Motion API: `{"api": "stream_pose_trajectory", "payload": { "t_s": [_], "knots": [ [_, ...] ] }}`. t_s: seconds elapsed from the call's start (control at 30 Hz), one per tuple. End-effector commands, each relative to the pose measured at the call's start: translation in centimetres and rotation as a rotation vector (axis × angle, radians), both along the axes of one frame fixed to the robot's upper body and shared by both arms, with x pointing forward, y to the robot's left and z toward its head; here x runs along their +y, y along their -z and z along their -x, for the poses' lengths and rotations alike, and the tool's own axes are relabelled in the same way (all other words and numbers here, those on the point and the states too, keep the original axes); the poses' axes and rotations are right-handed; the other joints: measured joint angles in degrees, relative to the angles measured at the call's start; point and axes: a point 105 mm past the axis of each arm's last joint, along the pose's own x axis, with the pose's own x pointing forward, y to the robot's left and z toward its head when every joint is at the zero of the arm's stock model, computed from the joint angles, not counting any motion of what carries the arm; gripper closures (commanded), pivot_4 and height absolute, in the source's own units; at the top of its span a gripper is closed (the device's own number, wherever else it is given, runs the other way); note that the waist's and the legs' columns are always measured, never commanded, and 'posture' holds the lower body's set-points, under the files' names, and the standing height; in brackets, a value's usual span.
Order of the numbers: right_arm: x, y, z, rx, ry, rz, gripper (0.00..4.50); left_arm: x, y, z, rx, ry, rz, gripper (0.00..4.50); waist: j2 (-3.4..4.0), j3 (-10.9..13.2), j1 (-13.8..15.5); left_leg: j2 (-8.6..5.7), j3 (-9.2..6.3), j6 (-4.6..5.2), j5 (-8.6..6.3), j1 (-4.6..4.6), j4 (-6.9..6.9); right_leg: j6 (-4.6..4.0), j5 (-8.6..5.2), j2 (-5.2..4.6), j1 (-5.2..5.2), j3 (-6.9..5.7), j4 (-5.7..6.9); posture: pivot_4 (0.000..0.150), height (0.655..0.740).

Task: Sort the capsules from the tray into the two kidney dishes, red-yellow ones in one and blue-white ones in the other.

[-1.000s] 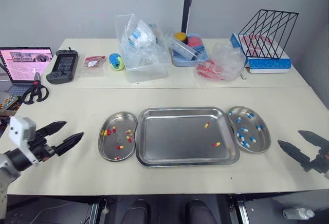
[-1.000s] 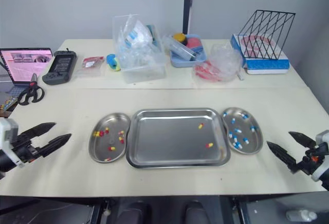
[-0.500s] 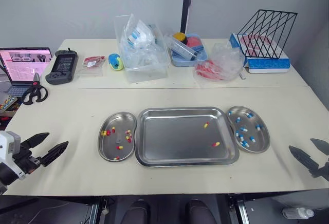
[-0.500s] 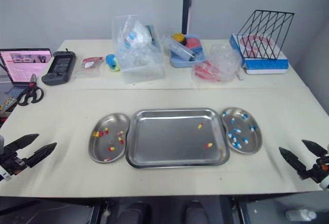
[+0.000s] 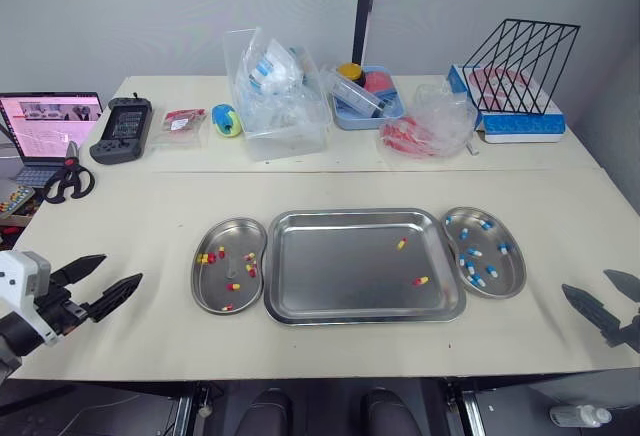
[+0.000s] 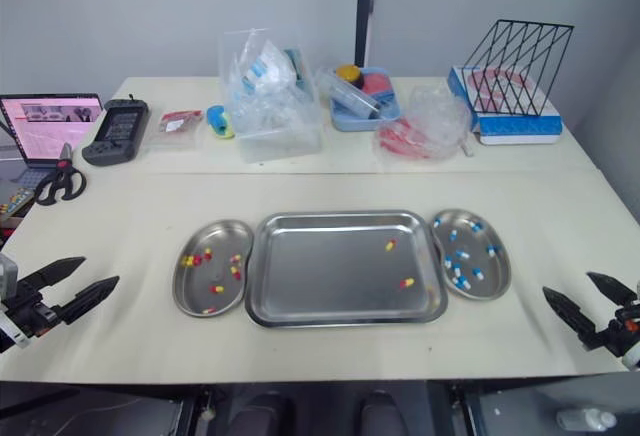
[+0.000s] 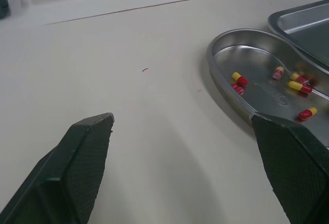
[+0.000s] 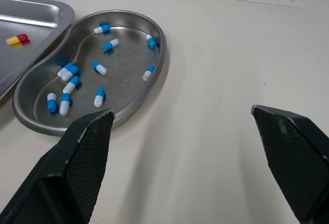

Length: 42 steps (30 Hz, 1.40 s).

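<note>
A steel tray [image 5: 330,266] lies mid-table and holds two red-yellow capsules [image 5: 401,244] [image 5: 421,281]. The left kidney dish [image 5: 232,241] beside it holds several red-yellow capsules [image 7: 239,79]. The right kidney dish [image 5: 500,274] holds several blue-white capsules [image 8: 100,68]. My left gripper [image 5: 121,268] is open and empty, low near the front edge, well left of the left dish [image 7: 226,80]. My right gripper [image 5: 585,281] is open and empty near the front right edge, right of the right dish [image 8: 128,80].
A laptop [image 5: 48,126], scissors [image 5: 66,178] and a handheld console [image 5: 122,128] sit at the far left. Along the back are a clear plastic box [image 5: 275,96], a blue bin [image 5: 368,96], a plastic bag [image 5: 430,121] and a wire rack [image 5: 518,66].
Both grippers have drawn back from the dishes toward the front edge over the last second. The left one has since edged slightly forward again. The capsules have not moved.
</note>
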Motion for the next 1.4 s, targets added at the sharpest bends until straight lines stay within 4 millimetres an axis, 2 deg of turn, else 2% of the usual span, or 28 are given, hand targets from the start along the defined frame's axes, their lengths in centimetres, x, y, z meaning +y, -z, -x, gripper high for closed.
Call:
{"api": "stream_pose_trajectory", "payload": {
  "t_s": [0.03,0.17,0.43,0.57,0.7,0.77,0.87,1.03,1.2,1.4],
  "knots": [
    [0.5,-1.5,-0.4,-0.039,-0.034,0.024,0.01,-0.9,-0.9,-0.4,-0.031,0.036,-0.007,0.0,0.0,0.0,0.01,0.0,0.0,0.0,0.0,0.0,0.0,0.0,0.0,0.0,0.0,0.0,0.0,0.15,0.7275],
    [1.6,-1.9,-1.1,-0.051,-0.08,0.023,0.01,-2.8,-1.3,-1.6,-0.033,0.119,-0.003,0.0,0.0,0.0,0.11,-0.01,0.0,0.0,0.0,0.0,0.01,0.0,0.0,0.0,0.01,-0.01,0.02,0.15,0.7275],
    [6.9,-3.6,-2.7,-0.077,-0.31,0.023,0.01,-8.6,-2.5,-4.8,-0.068,0.364,0.001,0.0,0.0,0.0,0.08,-0.02,-0.02,0.0,0.0,-0.03,0.04,0.0,0.0,0.0,-0.01,-0.01,0.05,0.15,0.7275],
    [10.5,-3.9,-2.5,-0.045,-0.507,0.022,0.01,-14.3,-2.9,-6.0,-0.082,0.6,0.014,0.0,0.0,0.0,0.33,-0.05,-0.04,-0.01,0.01,-0.06,0.09,0.0,0.01,0.0,-0.01,-0.04,0.07,0.15,0.7275],
    [12.3,-3.8,-2.4,-0.018,-0.622,0.026,0.01,-18.4,-2.9,-6.6,-0.088,0.767,0.019,0.0,-0.02,-0.01,0.1,-0.06,-0.04,-0.01,0.01,-0.13,0.17,0.03,0.02,0.01,-0.02,-0.05,0.06,0.15,0.7275],
    [13.4,-3.4,-2.2,0.006,-0.696,0.032,0.01,-21.6,-2.6,-6.7,-0.093,0.901,0.01,0.0,-0.02,-0.01,0.14,-0.06,-0.04,-0.01,0.01,-0.14,0.16,0.03,0.02,0.02,-0.04,-0.05,0.06,0.15,0.7275],
    [13.9,-2.8,-2.3,0.029,-0.739,0.057,0.01,-25.1,-2.3,-6.9,-0.097,1.023,-0.01,0.0,-0.03,-0.01,0.26,-0.08,-0.04,-0.02,0.02,-0.19,0.26,0.03,0.02,0.01,-0.01,-0.09,0.07,0.15,0.7275],
    [13.7,-2.3,-2.7,0.044,-0.736,0.075,0.01,-30.6,-1.9,-7.4,-0.117,1.092,-0.042,0.0,-0.04,0.0,0.19,-0.11,-0.04,-0.01,0.01,-0.23,0.29,0.04,0.03,0.01,-0.02,-0.08,0.05,0.15,0.7275],
    [13.3,-2.0,-2.7,0.05,-0.709,0.076,0.01,-34.6,-0.7,-7.1,-0.099,1.112,-0.084,0.0,-0.05,0.01,0.18,-0.12,-0.04,-0.01,0.02,-0.23,0.29,0.05,0.02,0.01,-0.03,-0.07,0.05,0.15,0.7275],
    [13.1,-1.9,-2.5,0.059,-0.7,0.073,0.01,-38.0,1.3,-6.7,-0.043,1.111,-0.169,0.0,-0.06,0.01,0.3,-0.13,-0.04,-0.01,0.02,-0.23,0.31,0.05,0.02,0.01,-0.02,-0.06,0.04,0.15,0.7275]
  ]
}}
